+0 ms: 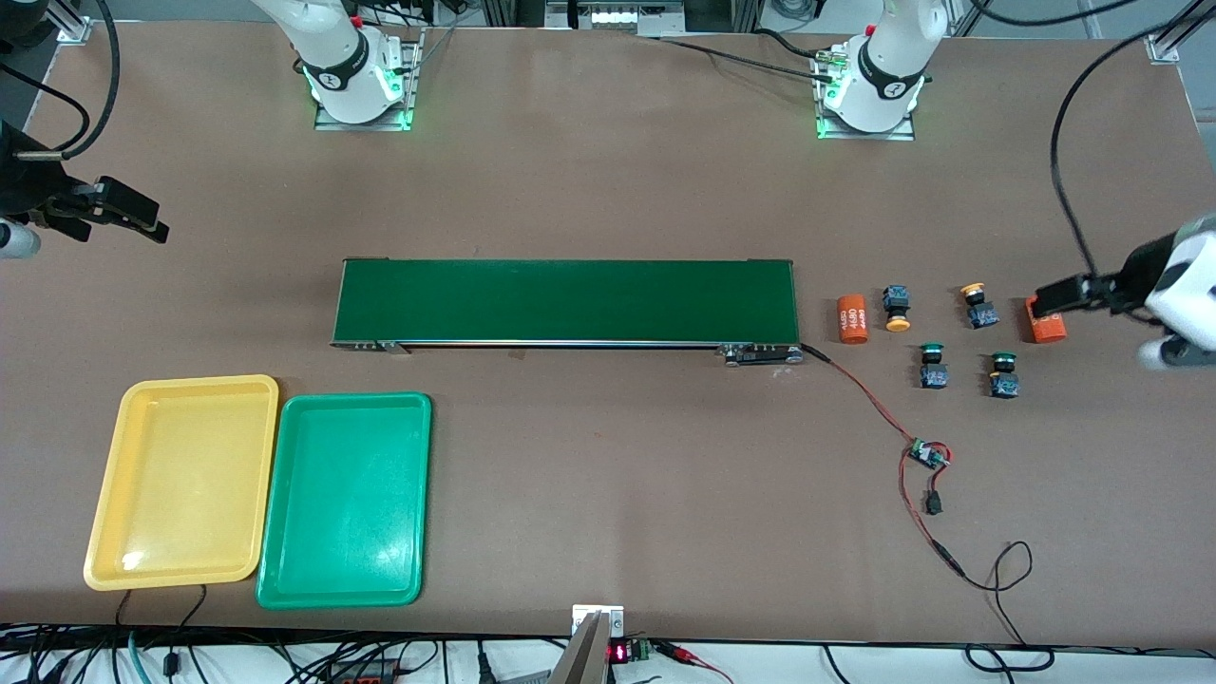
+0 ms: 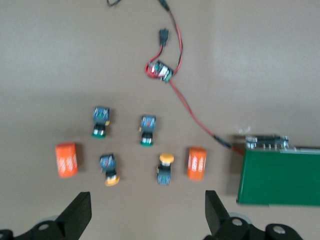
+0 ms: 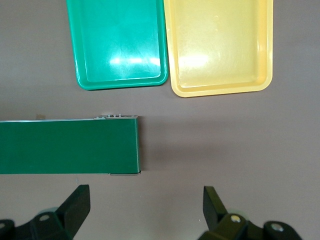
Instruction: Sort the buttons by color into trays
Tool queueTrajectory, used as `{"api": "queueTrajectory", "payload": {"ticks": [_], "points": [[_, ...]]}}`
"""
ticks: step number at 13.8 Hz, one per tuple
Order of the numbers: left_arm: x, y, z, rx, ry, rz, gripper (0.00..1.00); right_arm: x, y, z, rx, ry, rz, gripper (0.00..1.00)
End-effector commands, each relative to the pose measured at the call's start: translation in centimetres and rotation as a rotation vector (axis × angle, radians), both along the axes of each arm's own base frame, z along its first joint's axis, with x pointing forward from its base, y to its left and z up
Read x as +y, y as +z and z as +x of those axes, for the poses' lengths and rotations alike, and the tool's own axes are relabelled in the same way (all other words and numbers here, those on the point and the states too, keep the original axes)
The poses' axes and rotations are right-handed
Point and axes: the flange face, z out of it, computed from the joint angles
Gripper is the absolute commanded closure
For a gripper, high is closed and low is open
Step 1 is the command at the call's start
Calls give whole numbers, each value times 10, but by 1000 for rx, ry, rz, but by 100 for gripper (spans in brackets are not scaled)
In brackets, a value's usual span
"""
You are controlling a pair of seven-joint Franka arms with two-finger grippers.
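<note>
Shallow yellow plastic tray and green plastic tray, lower left of frame, hold nothing. Left pincer and right pincer stand apart, partly cut off at frame edges.

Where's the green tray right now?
In the front view the green tray lies empty at the right arm's end of the table, beside the yellow tray and nearer the front camera than the conveyor belt.

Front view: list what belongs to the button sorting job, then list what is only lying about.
Belongs to the job:
- two yellow-capped buttons
- two green-capped buttons
- yellow tray
- green tray
- left gripper and right gripper, both open and empty

Just lying about:
- two orange cylinders
- conveyor belt
- small circuit board on red wires
</note>
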Motion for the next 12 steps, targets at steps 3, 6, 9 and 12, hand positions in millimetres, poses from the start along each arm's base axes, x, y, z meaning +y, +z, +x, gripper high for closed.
{"api": "queueTrajectory", "payload": {"ticks": [3, 6, 9, 12], "points": [[-17, -109, 5, 73, -33, 18, 0, -3, 4, 0, 3, -7, -7, 0], [-28, -176, -18, 124, -58, 7, 0, -3, 4, 0, 1, -8, -6, 0], [-41, -214, -30, 86, -76, 1, 0, 2, 7, 1, -6, 3, -9, 0], [-46, -249, -47, 65, -92, -4, 0, 2, 6, 1, -2, 14, -9, 0]]}}
